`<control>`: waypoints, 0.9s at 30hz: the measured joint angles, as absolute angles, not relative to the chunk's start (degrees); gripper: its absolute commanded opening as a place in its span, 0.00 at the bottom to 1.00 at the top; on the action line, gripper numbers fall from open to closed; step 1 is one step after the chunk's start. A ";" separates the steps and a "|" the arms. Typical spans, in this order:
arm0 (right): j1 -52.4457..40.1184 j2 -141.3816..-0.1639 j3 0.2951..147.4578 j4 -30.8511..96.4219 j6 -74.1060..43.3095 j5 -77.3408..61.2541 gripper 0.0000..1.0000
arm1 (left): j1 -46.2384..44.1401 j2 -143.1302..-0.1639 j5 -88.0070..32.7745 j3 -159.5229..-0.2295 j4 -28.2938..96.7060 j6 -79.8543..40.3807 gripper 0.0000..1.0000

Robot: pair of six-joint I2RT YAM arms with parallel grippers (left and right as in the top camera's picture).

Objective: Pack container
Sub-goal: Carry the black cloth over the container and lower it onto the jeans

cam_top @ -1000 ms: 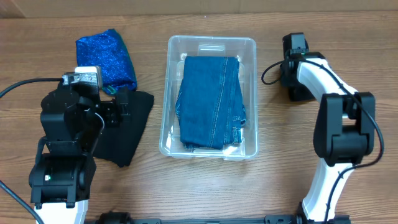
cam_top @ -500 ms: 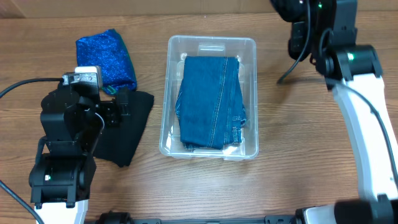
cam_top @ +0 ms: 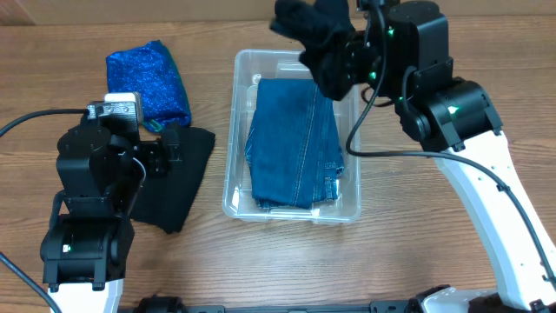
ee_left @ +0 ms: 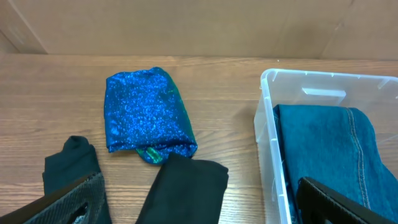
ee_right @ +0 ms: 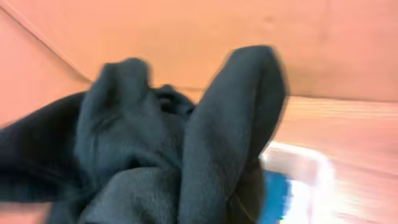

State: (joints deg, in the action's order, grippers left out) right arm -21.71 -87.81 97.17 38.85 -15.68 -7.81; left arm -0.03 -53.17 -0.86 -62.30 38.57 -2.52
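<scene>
Wooden table holds the container, long axis front-to-back; right gripper seemingly clamps a dark garment.

Blue jeans, glittery blue cloth, seemingly black garment.

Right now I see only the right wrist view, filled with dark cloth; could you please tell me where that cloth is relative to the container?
Observer: The right gripper holds the black garment in the air over the far end of the clear container.
Operator: Thanks; is anything inside it?
Observer: Yes, folded blue jeans.
Operator: What lies outside it?
Observer: A sparkly blue garment and a black cloth lie left of it, beside the open left gripper.
</scene>
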 measured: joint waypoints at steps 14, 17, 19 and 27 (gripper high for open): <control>-21.69 -103.24 97.14 30.37 -38.04 -32.21 0.04 | -0.03 -53.17 -0.86 -62.30 38.57 -2.52 1.00; -21.67 -106.41 97.12 28.53 -39.92 -34.89 0.04 | -0.03 -53.17 -0.86 -62.30 38.57 -2.35 1.00; -21.67 -107.70 97.12 28.21 -40.91 -36.16 0.04 | -0.03 -53.17 -0.86 -62.30 38.54 -1.69 1.00; -21.69 -108.01 97.12 25.15 -42.48 -37.71 0.04 | -0.03 -53.17 -0.86 -62.30 38.54 -1.04 1.00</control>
